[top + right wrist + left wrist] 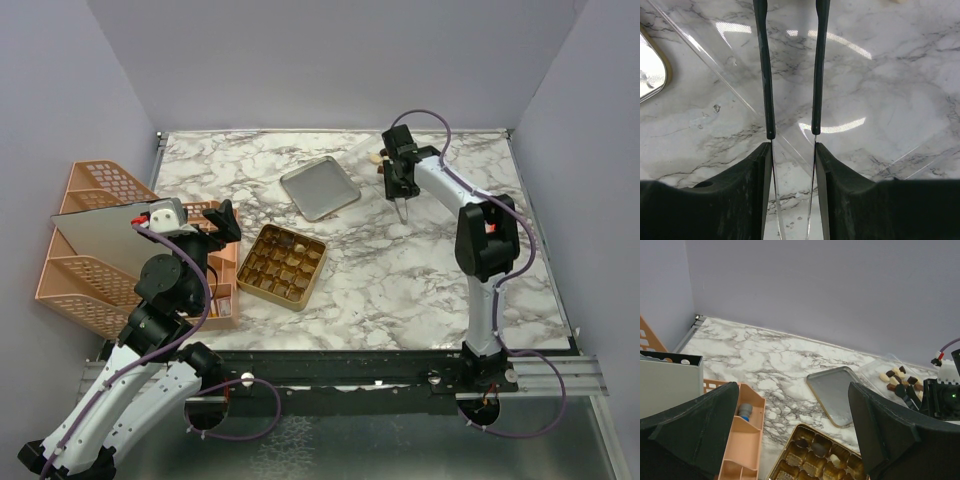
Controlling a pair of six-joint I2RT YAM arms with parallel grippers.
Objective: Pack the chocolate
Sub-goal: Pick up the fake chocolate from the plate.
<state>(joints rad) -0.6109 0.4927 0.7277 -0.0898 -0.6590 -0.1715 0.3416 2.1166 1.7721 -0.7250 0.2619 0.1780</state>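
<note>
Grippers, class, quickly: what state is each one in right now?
Left gripper: open, empty.
Right gripper: part open, fingers apart, gripping a pair of tongs.

One tray (287, 264), one lid (320, 188), two tools.

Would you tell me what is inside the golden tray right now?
The golden tray holds a few chocolates in its far compartments, dark and cream. Its near rows are cut off or hidden by the left hand.

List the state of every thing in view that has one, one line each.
Golden-brown square compartment tray: uncovered, a few chocolates in, most compartments empty.
Silver-faced square lid: off, lying flat on the marble.
Loose chocolate pieces: unpacked, heaped on a clear sheet.
Left gripper: open, empty.
Right gripper: part open, holding tongs above the clear sheet.
</note>
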